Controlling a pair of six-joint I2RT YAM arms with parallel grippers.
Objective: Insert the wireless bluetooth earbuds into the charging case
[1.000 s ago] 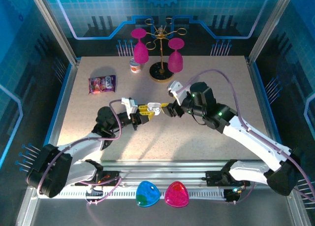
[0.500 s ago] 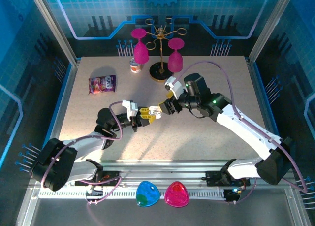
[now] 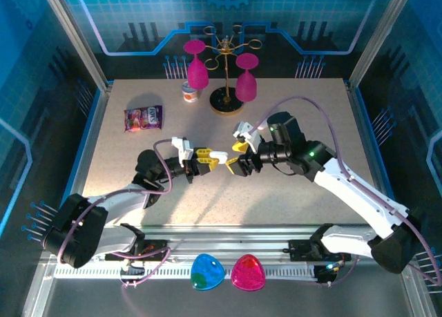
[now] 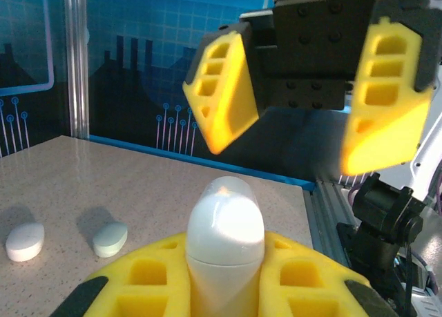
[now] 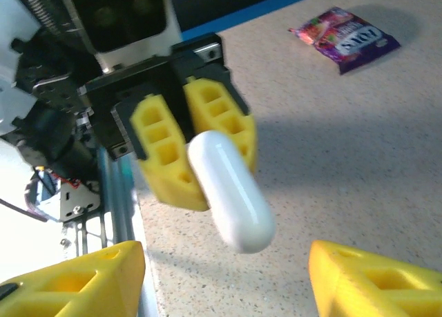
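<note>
Drawn back from the white case point(image 3: 219, 154), the right gripper point(image 3: 235, 158) now hangs just apart from it, jaws spread wide on nothing. The left gripper point(image 3: 209, 157) clamps the closed case by 1 end above the middle of the table point(image 3: 290, 103), its rounded tip pointing at the right gripper. A white pebble point(image 4: 25, 241) and a mint pebble point(image 4: 110, 239) lie side by side on the table.

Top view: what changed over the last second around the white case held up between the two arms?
The right gripper, close against the tip of the white case before, has drawn back toward the near edge and stands open, clear of it. The left gripper stays shut on the case at much the same spot. The candy packet and glass stand have not moved.
</note>
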